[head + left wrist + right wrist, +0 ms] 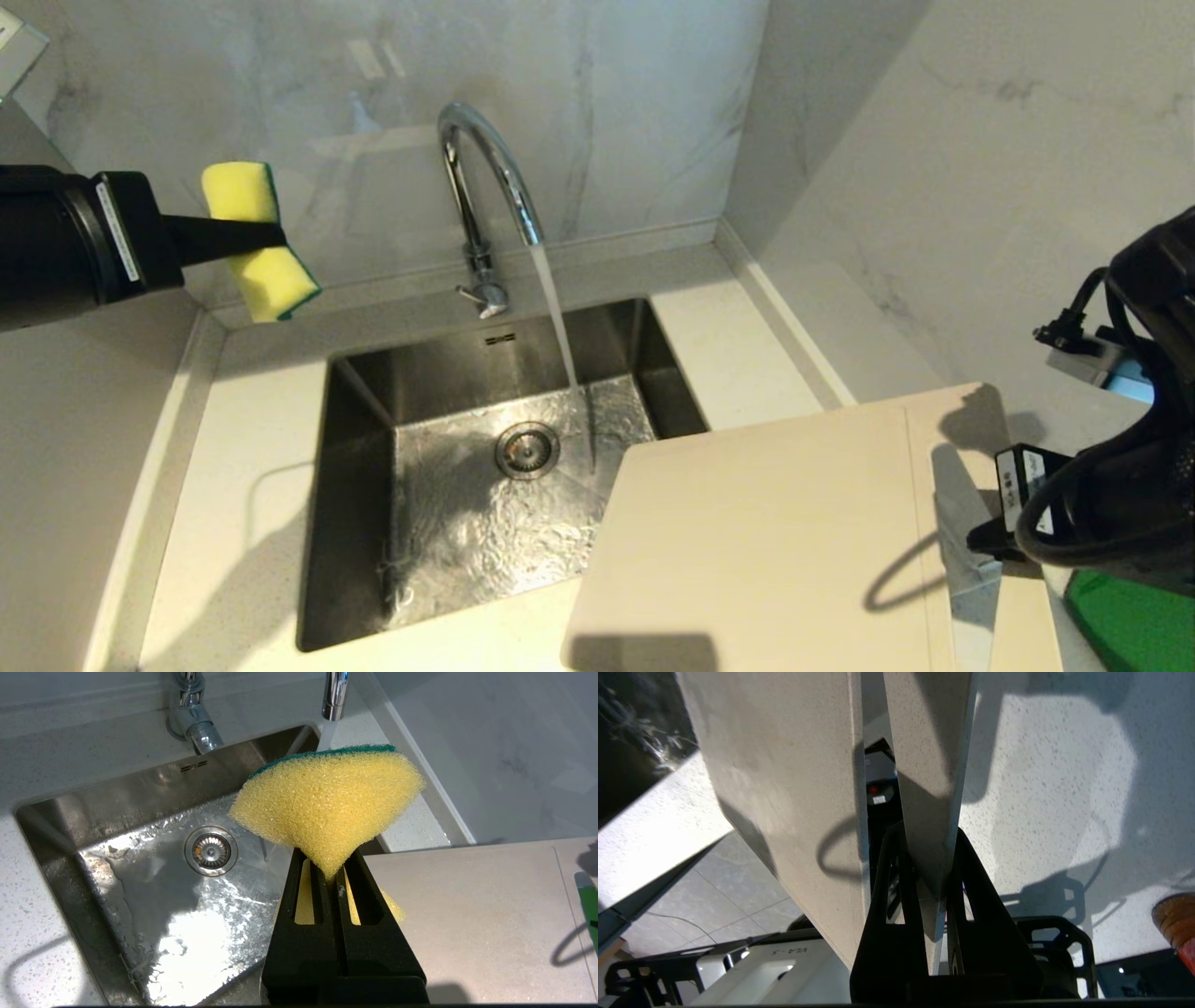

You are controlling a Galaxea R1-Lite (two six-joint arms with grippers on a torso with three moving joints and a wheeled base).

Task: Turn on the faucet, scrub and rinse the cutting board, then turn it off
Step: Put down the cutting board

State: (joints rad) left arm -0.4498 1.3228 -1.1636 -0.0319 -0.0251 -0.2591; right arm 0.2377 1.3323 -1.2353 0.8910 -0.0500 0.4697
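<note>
while the right gripper (931, 891) pinches the handle strip of the large cream-white plastic cutting board (775, 532) at the steel sink's (355, 523) near right corner, the yellow-and-green sponge (260, 241) clamped in the left gripper (271, 235) hangs beyond the sink's far left corner, the running chrome gooseneck faucet (485, 187) between them.

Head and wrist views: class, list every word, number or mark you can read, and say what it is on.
No text reads clearly.
White sticker on the left arm: too small.
Label on the right arm: blurred.
Stamped mark on the sink's back wall: unreadable.
Print on white housing, right wrist view: upside down, unclear.
</note>
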